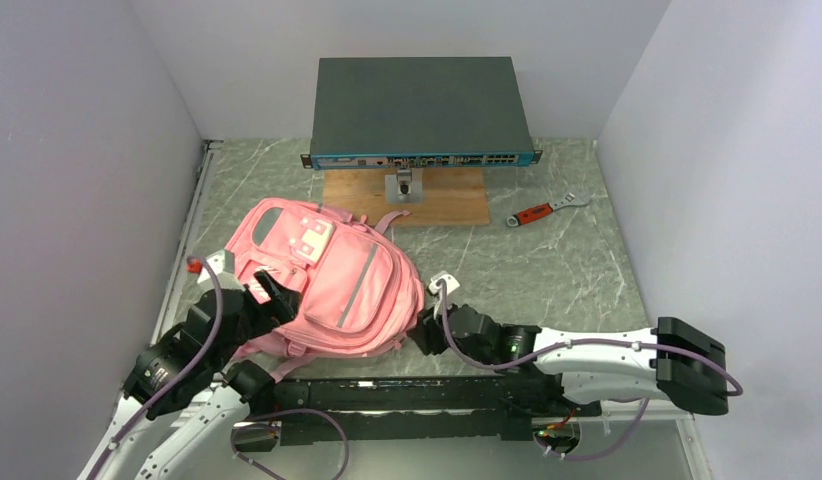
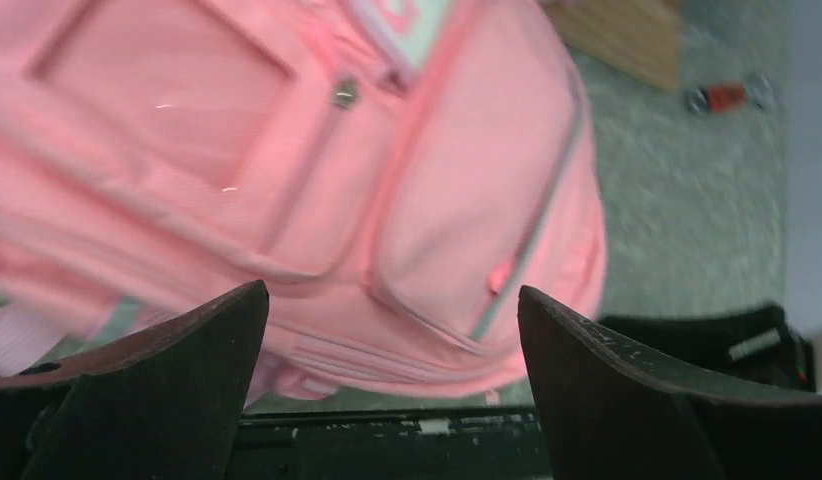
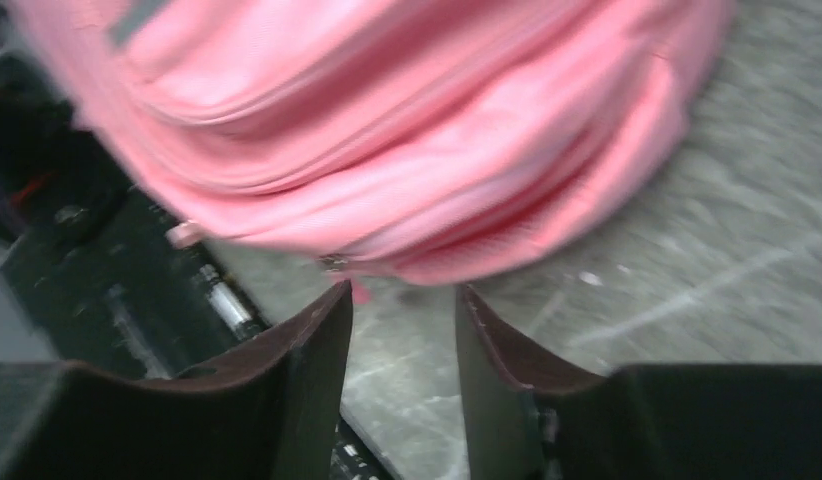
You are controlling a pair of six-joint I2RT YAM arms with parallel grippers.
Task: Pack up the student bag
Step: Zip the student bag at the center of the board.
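Observation:
The student bag (image 1: 322, 280), a light-pink backpack with front pockets, lies flat on the marbled table left of centre. My left gripper (image 1: 270, 295) hovers at the bag's near left side, fingers spread wide with nothing between them. The left wrist view shows the bag (image 2: 317, 190) filling the frame beyond my left gripper (image 2: 392, 300). My right gripper (image 1: 425, 332) sits at the bag's near right corner. In the right wrist view my right gripper (image 3: 402, 300) stands partly open just short of the bag's edge (image 3: 407, 170), holding nothing.
A dark grey network switch (image 1: 419, 110) rests on a wooden board (image 1: 407, 195) at the back. A red-handled wrench (image 1: 547, 208) lies on the table to the right of the board. A black rail (image 1: 407, 395) runs along the near edge.

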